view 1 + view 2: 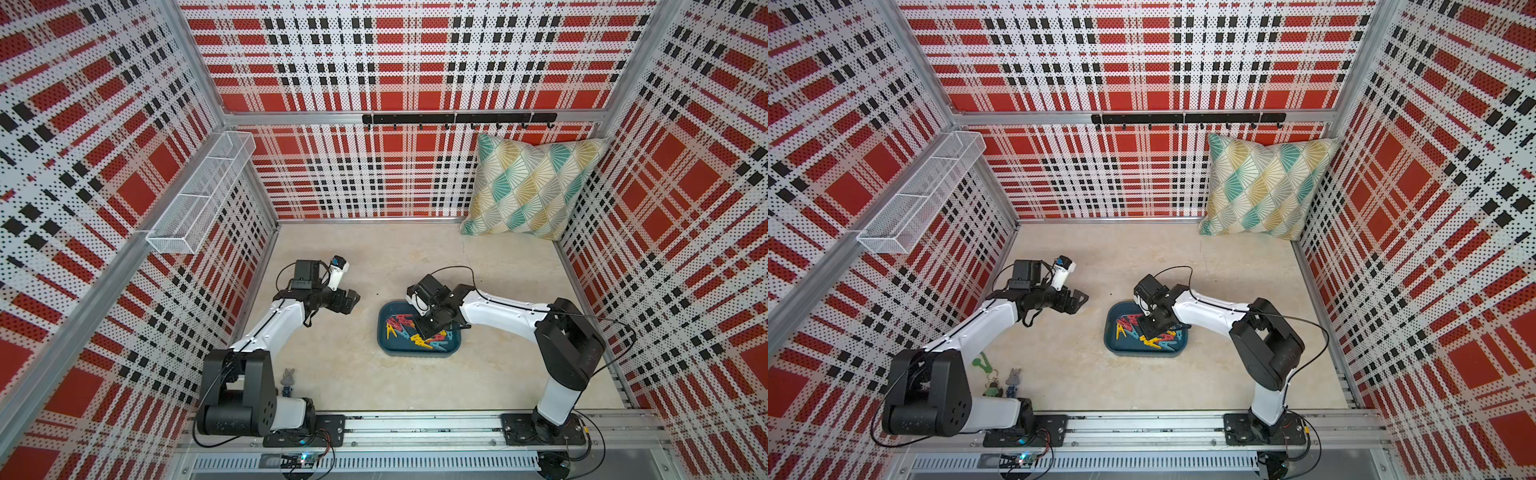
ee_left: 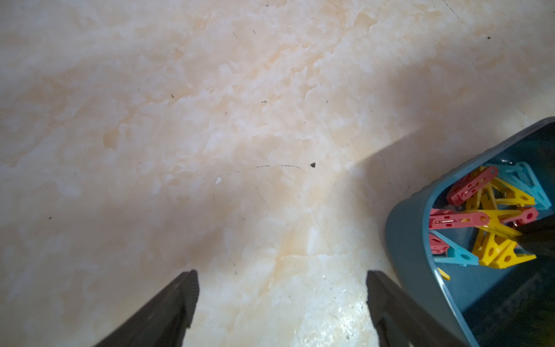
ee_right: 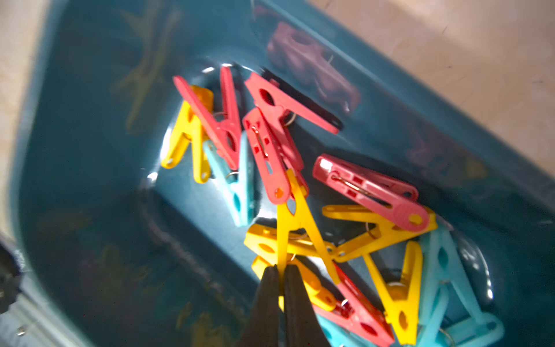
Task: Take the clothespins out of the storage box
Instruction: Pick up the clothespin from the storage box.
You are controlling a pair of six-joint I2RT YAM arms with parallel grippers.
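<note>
**Right pincer clamped on a yellow clothespin inside the storage box**

At the upper left of both top views, a white wire mesh basket [image 1: 199, 195] hangs on the plaid side wall. Lower left, beside the left arm's base, a small grey rabbit-eared figure [image 1: 287, 376] stands on the marbled worktop [image 1: 353, 382].

The left pincer [image 1: 348, 300] hangs left of centre, its jaws spread wide with nothing between them. In the left wrist view its two dark fingers [image 2: 180, 303] stand apart over bare worktop. The storage box [image 2: 402, 234] shows at the right edge of that frame.

In both top views the storage box [image 1: 390, 311], a dark teal tray, sits on the worktop just right of centre, near the left pincer but apart from it. The clothespins [image 1: 399, 323] that can be seen lie inside it, a tangled heap of yellow, red and light blue.

The right pincer [image 1: 426, 332] reaches down into the box from the right, over the heap. In the right wrist view this pincer [image 3: 282, 272] has its jaws pressed together on one leg of a yellow clothespin [image 3: 288, 228]. That peg stands tilted above the others, its far end against a red clothespin [image 3: 270, 156]. Light blue clothespins [image 3: 444, 270] lie at the lower right of that frame.

A black hook rail [image 1: 457, 118] runs along the back wall. At the upper right, a pillow [image 1: 532, 187] with a teal and ochre fan pattern leans in the back corner.
</note>
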